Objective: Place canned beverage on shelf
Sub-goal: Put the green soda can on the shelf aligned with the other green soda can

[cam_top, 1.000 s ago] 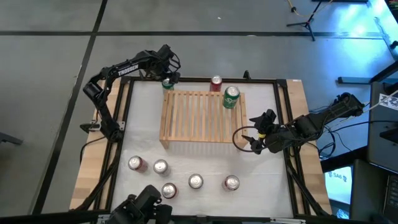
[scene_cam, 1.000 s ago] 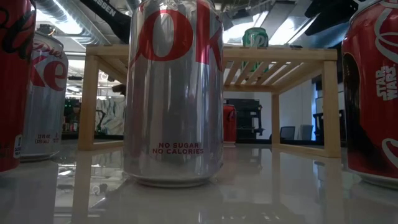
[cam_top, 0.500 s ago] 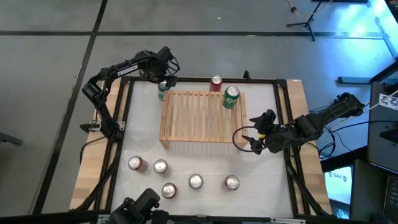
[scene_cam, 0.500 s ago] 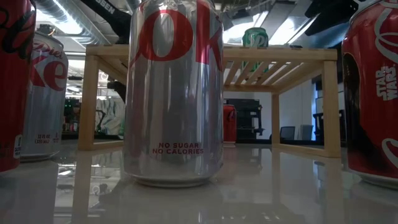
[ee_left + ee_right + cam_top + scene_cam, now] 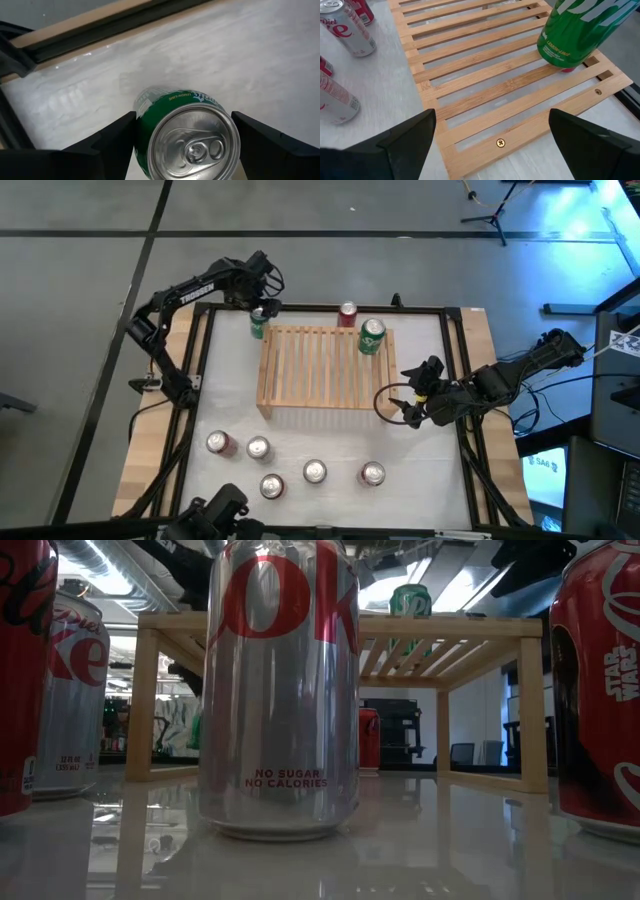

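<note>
One green can (image 5: 185, 132) is sitting clamped between the left gripper's (image 5: 262, 308) fingers, just off the shelf's (image 5: 320, 367) far-left corner, presumably being carried there for placing. It is tilting slightly, long axis near vertical, lid up. Beside the shelf's right edge, the right gripper (image 5: 408, 395) is waiting wide open.

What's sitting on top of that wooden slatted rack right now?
One green can stands upright at a far corner of the light wooden slatted rack; the other slats are bare. A red can stands on the table behind the rack. Under the green can, the slats are hidden.
</note>
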Controlling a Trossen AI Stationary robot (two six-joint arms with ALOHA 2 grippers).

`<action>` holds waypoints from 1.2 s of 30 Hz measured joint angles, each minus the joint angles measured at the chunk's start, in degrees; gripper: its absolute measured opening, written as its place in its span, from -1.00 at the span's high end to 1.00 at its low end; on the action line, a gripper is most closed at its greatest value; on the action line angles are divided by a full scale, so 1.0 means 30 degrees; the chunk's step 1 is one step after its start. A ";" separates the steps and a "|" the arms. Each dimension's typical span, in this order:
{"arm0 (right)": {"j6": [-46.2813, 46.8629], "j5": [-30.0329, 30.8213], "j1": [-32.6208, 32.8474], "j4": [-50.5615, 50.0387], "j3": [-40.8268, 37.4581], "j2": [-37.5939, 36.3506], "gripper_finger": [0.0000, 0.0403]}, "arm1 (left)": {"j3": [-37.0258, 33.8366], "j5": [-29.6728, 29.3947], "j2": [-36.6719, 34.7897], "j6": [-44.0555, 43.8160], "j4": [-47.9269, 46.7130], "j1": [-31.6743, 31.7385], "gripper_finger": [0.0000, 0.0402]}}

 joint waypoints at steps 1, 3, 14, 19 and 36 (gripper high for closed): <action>-0.0006 0.0000 -0.0001 0.0000 0.0000 0.0000 -0.90 | 0.0009 0.0003 -0.0250 -0.0001 -0.0049 0.0035 -0.37; -0.0006 0.0000 0.0002 0.0000 0.0000 0.0000 -0.90 | 0.0026 -0.0010 -0.0751 -0.0078 -0.0061 0.0055 -0.37; -0.0006 0.0000 0.0001 0.0000 0.0000 0.0000 -0.90 | 0.0044 0.0230 -0.3576 -0.1058 -0.0608 0.0245 -0.37; -0.0006 0.0000 0.0001 0.0000 0.0000 0.0000 -0.90 | 0.0044 0.0520 -0.4517 -0.1391 -0.0625 0.0245 -0.37; -0.0008 0.0000 0.0002 0.0000 0.0000 0.0000 -0.90 | 0.0044 0.0663 -0.6607 -0.1694 -0.1546 0.0245 -0.37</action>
